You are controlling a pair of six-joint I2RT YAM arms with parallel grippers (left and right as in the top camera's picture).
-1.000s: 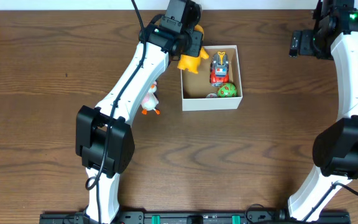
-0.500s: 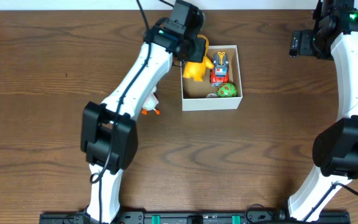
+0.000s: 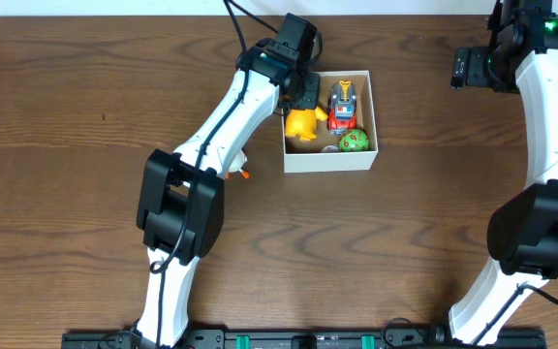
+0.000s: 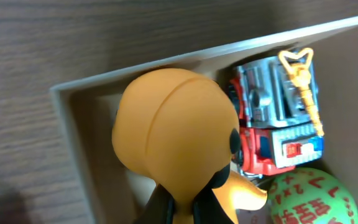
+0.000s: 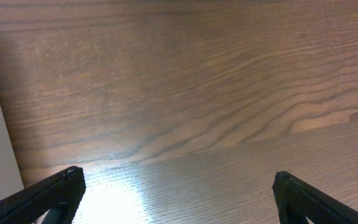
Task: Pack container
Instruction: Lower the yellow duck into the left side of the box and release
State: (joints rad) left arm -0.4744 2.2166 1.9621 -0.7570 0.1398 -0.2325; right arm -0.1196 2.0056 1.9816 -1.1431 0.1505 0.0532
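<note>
The container (image 3: 329,159) rests on the table (image 3: 66,116); the left pincer (image 3: 304,102) is clamped on a yellow toy (image 4: 173,130) in the container's left half, beside a red truck (image 3: 342,105); the right pincer (image 5: 176,186) hangs spread apart, well right of the container.

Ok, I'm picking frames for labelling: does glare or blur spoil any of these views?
Right wrist view: a bright glare patch washes out the table grain at lower left. Left wrist view: the yellow toy fills the middle of the frame at close range and looks slightly soft; the container rim is readable. Overhead view: even light, sharp, no glare.
</note>
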